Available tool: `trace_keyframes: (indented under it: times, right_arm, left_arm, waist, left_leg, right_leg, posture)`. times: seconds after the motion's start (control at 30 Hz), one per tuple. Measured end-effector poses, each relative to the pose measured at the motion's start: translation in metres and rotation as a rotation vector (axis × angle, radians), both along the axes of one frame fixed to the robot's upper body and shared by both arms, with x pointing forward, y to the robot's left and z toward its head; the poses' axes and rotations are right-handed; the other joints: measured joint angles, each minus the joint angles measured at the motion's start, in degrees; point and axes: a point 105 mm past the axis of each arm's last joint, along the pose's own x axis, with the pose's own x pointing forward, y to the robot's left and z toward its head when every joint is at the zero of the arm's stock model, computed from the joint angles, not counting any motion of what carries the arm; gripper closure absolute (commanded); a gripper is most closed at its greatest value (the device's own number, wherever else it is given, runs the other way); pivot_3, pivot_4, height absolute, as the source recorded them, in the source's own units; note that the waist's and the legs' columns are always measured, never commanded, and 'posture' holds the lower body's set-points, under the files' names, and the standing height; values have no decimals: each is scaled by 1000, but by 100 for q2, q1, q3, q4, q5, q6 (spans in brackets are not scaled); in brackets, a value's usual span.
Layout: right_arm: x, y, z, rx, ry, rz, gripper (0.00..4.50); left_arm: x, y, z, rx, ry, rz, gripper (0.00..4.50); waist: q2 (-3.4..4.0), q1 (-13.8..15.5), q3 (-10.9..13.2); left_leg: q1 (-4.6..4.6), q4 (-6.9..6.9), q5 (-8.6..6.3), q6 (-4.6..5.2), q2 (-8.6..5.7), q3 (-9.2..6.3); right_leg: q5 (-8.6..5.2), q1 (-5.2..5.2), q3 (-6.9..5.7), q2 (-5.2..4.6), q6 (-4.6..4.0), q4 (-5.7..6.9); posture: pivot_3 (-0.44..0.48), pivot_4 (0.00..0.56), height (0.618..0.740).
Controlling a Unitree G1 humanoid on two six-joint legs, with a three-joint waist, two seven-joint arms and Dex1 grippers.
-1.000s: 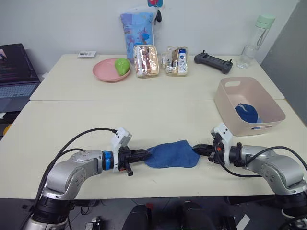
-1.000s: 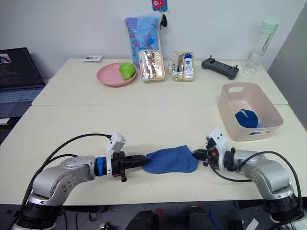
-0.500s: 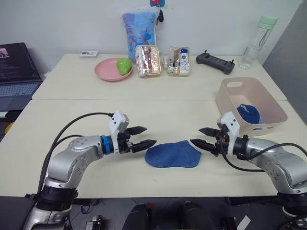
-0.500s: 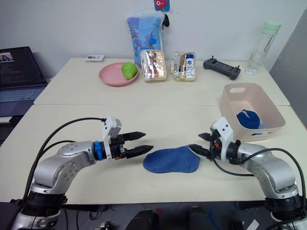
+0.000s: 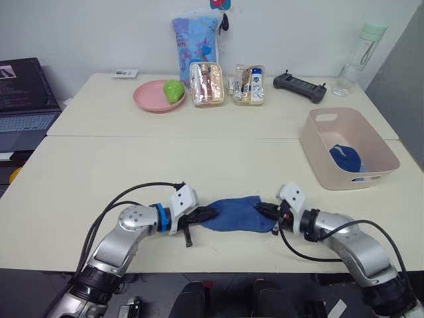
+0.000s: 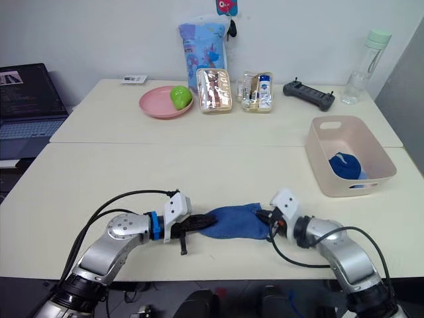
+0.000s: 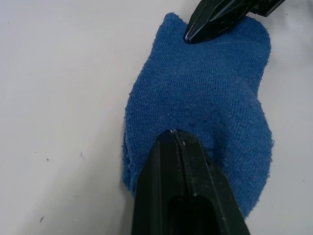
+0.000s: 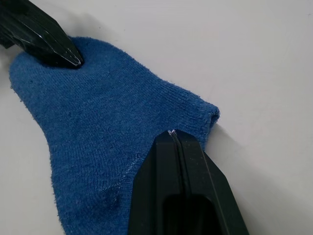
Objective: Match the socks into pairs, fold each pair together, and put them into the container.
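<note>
A blue sock (image 5: 235, 214) lies flat near the table's front edge, between my two grippers. My left gripper (image 5: 205, 213) is shut, its tip (image 7: 172, 133) resting on the sock's left end. My right gripper (image 5: 260, 209) is shut too, its tip (image 8: 171, 132) on the sock's right end by the cuff. No fabric shows between either pair of fingers. The pink-beige container (image 5: 317, 142) stands at the right of the table, with a folded blue sock bundle (image 5: 346, 158) inside.
Along the back stand a pink plate (image 5: 147, 101) with a green fruit, a tall patterned bag (image 5: 195, 40), two clear pouches (image 5: 204, 84), a black controller (image 5: 299, 86) and a bottle (image 5: 356, 56). A laptop (image 5: 23, 93) sits far left.
Half a second ago both grippers were open and raised beside the sock. They have come down onto its two ends and shut. The camera has shifted a little.
</note>
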Motion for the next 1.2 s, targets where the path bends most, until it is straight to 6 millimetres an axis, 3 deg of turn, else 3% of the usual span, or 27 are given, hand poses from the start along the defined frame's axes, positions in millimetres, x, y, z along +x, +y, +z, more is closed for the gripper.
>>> trace_keyframes:
  times: [0.23, 0.37, 0.5, 0.7, 0.83, 0.87, 0.93, 1.13, 1.2]
  right_arm:
    - [-7, -13, -3, 7, 12, -14, 4500]
    - [-12, -21, 10, 36, 10, -22, 4500]
    - [-15, -31, 26, 57, 7, -47, 3620]
    - [-17, -40, 7, 18, 81, -143, 1491]
    - [-24, -28, -5, 4, 123, -118, 1491]
    - [-25, -27, -6, 1, 122, -116, 1684]
    - [-27, -25, -7, -3, 122, -111, 2150]
    - [-36, -17, -9, 4, 145, -74, 4257]
    - [-36, -15, -9, 29, 159, -78, 4492]
  left_arm:
    - [-5, 8, -2, -62, 79, 14, 4448]
    - [-9, 5, 0, -69, 83, -18, 4448]
    - [-13, 1, 5, -82, 81, -49, 4500]
    - [-11, -1, 12, -82, 58, -68, 4500]
    - [-10, -3, 13, -90, 46, -69, 4500]
    - [-10, -3, 14, -90, 39, -68, 4500]
    - [-10, -3, 13, -87, 35, -64, 4500]
    - [-9, -3, 13, -84, 33, -63, 4500]
    - [-9, -3, 13, -86, 31, -62, 4500]
  waist:
    - [0, -4, 0]
    - [0, -1, 0]
    - [0, -1, 0]
    - [0, -8, 0]
    - [0, -9, -1]
    - [-1, -9, -1]
    - [0, -9, -1]
    - [-1, -9, -1]
    - [0, -9, -1]
  left_leg:
    - [1, 0, 0, 1, 2, -1]
    - [0, 0, 0, 1, 2, -2]
    - [0, -1, 0, 1, 2, -4]
    - [1, -1, 0, 1, 2, -1]
    - [1, -1, 0, 1, 2, -1]
    - [1, -1, 0, 1, 2, -2]
    - [1, -1, 0, 1, 2, -3]
    - [2, -1, 0, 1, 2, -3]
    - [1, -1, 0, 1, 2, -3]
  right_leg:
    - [0, 2, -3, 1, 1, 1]
    - [0, 2, -2, 1, 1, 0]
    - [-1, 2, -5, 1, 1, 0]
    - [-1, 2, -2, 1, 1, 1]
    - [-1, 2, -2, 2, 1, 1]
    - [-1, 2, -3, 2, 1, 1]
    - [-1, 3, -4, 2, 1, 1]
    - [-1, 3, -4, 3, 2, 1]
    - [-1, 3, -4, 3, 2, 1]
  posture:
    - [0, 150, 740]
    - [0, 150, 740]
    - [0, 150, 740]
    - [0, 150, 740]
    - [0, 150, 740]
    - [0, 150, 740]
    - [0, 150, 740]
    - [0, 150, 740]
    - [0, 150, 740]
